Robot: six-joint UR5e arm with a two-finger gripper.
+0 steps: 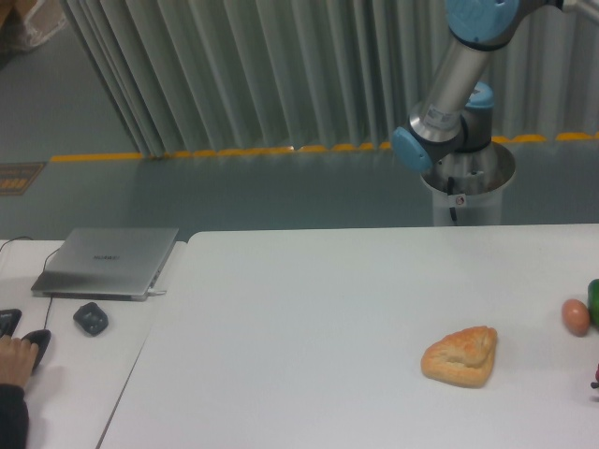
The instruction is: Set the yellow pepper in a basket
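The yellow pepper is out of view, and so is the basket. Only the arm's silver link (pixel 460 67) and its blue-capped joints (pixel 440 140) show, rising behind the table's far right edge and leaving the frame at the top. The gripper itself is not in the picture.
On the white table (pixel 309 327) lies a golden-brown bread piece (pixel 460 356). A small orange-brown egg-shaped thing (pixel 576 316) and a dark green vegetable (pixel 593 301) sit at the right edge. On the left desk are a closed laptop (pixel 108 262), a dark puck (pixel 90 318) and a person's hand (pixel 17 360).
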